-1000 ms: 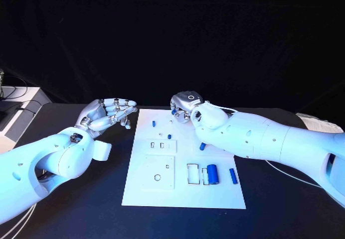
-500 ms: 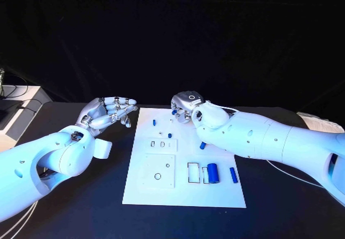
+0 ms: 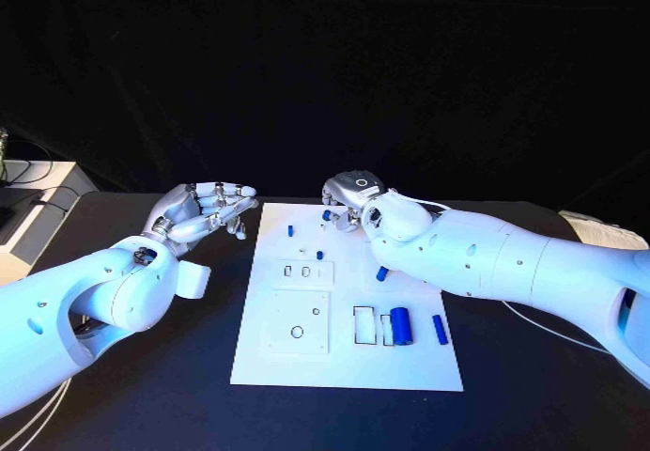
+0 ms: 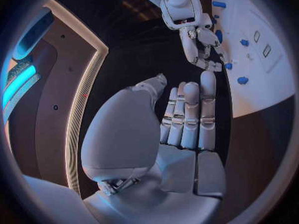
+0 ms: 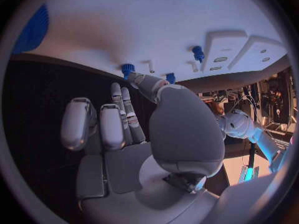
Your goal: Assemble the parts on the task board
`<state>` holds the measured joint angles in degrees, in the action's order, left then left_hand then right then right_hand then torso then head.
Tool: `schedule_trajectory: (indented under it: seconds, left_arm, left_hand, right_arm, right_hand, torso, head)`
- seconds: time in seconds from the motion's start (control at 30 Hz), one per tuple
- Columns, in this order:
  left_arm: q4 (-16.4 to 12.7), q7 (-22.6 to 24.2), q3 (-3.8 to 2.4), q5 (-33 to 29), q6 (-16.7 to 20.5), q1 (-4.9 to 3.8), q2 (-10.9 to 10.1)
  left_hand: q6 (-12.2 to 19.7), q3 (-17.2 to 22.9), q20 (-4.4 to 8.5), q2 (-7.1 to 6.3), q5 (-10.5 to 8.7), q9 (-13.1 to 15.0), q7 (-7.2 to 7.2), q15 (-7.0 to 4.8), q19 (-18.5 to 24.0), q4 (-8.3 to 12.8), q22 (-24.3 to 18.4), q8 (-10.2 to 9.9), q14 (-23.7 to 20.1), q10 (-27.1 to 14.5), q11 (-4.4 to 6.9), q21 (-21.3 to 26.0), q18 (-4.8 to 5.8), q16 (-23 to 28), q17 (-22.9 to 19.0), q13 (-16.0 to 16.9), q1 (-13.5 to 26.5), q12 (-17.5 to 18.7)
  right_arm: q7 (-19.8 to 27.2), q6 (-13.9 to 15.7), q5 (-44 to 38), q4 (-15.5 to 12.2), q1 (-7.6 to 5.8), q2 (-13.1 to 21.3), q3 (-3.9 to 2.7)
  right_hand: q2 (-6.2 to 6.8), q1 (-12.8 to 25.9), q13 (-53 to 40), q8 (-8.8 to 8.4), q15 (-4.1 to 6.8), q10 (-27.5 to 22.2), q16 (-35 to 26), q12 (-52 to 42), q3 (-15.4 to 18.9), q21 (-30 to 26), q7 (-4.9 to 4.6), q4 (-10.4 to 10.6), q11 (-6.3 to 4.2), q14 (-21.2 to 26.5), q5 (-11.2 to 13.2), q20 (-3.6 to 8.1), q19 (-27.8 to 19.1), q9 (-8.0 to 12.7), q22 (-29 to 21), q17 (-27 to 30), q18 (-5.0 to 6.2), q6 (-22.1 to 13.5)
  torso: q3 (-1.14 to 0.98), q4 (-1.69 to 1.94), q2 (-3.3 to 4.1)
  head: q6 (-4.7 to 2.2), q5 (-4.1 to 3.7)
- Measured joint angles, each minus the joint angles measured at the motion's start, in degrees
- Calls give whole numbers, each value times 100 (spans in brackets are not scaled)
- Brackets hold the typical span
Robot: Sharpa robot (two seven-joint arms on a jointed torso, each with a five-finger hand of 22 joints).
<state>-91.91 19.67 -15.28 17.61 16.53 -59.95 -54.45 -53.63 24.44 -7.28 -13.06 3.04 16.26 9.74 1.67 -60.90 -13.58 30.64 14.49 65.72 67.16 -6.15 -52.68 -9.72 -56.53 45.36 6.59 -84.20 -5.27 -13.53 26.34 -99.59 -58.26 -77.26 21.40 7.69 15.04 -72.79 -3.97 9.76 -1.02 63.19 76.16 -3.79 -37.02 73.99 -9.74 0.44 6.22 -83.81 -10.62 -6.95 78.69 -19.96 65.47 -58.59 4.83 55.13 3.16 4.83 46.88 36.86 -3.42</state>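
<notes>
Small blue part (image 5: 127, 68) at right hand (image 3: 355, 202) fingers' (image 5: 124, 114) tips, grasp uncertain; left hand (image 3: 203, 214) empty, half-curled.

I log the task board (image 3: 346, 366) at the desk's (image 3: 542, 404) centre. Left hand (image 3: 203, 214) hangs just beyond the board's left edge; right hand (image 3: 349, 201) over its far edge; parts (image 3: 400, 326) lie near-right.

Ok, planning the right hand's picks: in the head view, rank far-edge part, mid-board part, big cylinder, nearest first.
1. Far-edge part, by the right hand.
2. Mid-board part, closer to the robot.
3. Big cylinder, toward the board's near end.
</notes>
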Motion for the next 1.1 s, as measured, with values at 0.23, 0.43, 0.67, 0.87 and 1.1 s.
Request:
schedule_trajectory:
  seconds: [0.23, 0.43, 0.67, 0.87, 1.1]
  left_arm:
    - [9, 0, 0, 1, 0, 0, 1]
    - [39, 0, 0, 1, 0, 0, 0]
    - [98, 18, 0, 5, -25, 0, 0]
    - [175, 42, 0, 63, -96, 0, 4]
    - [237, 46, 0, 124, -134, 0, 30]
  left_hand:
    - [0, 103, 2, 47, 0, 14, 0, 0, 41, 55, 39, 0, 0, 0, 0, -85, 0, -23, -22, 6, -47, 0]
    - [0, 103, 1, 47, 0, 14, 0, 0, 40, 55, 47, 0, 0, -21, 21, -85, 0, -23, -22, 5, -46, 0]
    - [52, 103, -8, -11, 0, 22, -12, 21, 92, 55, 78, 0, -22, -42, 0, -143, 0, -23, -74, 5, 11, 0]
    - [71, 103, -9, -61, 0, 29, -31, 30, 134, 55, 104, 0, -31, -40, 2, -180, 0, -23, -102, 33, 61, -45]
    - [91, 103, 32, -61, 0, 46, -51, -16, 175, 55, 134, 0, 16, 85, 83, -218, 0, -149, -6, 79, 61, -154]
  right_arm:
    - [1, 8, 2, 1, 0, 5, 0]
    - [10, 43, 3, -121, 0, 121, 0]
    - [113, 193, 203, -619, -29, 664, -13]
    - [396, 333, 844, -1152, -84, 1280, -74]
    - [598, 190, 1734, -1354, -179, 1746, -104]
  right_hand:
    - [23, -23, 11, -76, -20, -111, -73, 0, 155, -142, -19, 7, 31, 20, 0, -17, -57, 48, -191, 188, 1, -79]
    - [43, -43, 9, -114, -20, -151, -96, 0, 265, -172, -18, 22, 31, 20, 0, -23, -63, 78, -213, 215, 1, -119]
    - [83, -4, -93, -149, 2, 379, 66, -135, 347, -5, 34, 124, -73, -2, 158, 52, 55, 110, 100, -56, 0, -27]
    - [159, -65, -702, -149, 234, 1380, 300, -928, 1068, 258, 205, 104, -312, -19, 214, 241, 245, 110, 508, -414, 0, 18]
    - [-142, -514, -6836, -76, 213, 1901, 835, -7085, 2290, 668, 146, 574, -287, -28, -260, 185, 492, 142, 941, -1451, -145, -161]
  torso:
    - [-2, -1, 1]
    - [-4, -2, 1]
    - [-13, -19, -16]
    - [-32, -59, -64]
    - [-60, -87, -117]
  head:
    - [-6, 0]
    - [4, 3]
    - [-33, 7]
    - [-48, 47]
    - [-71, 45]
